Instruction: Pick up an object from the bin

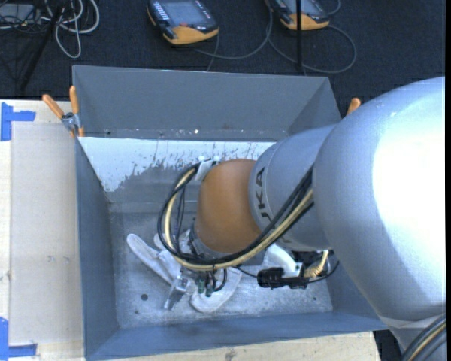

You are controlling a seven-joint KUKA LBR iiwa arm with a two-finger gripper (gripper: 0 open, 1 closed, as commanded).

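Arm's reaching way down into the grey bin (98, 277), with the orange wrist cover (224, 205) and looped cables (169, 209) blocking a lot; the end effector (179, 292) sits low over the bin floor, near the view's lower edge, in a small cluster of white bits. Closest are a long flat white piece (145, 252) poking out to its left and a rounded white piece (214, 298) just beside it on the right; honestly can't tell if the end effector is spread, pressed together or pinching anything.

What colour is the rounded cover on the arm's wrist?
The cover is orange, best seen in the camera view.
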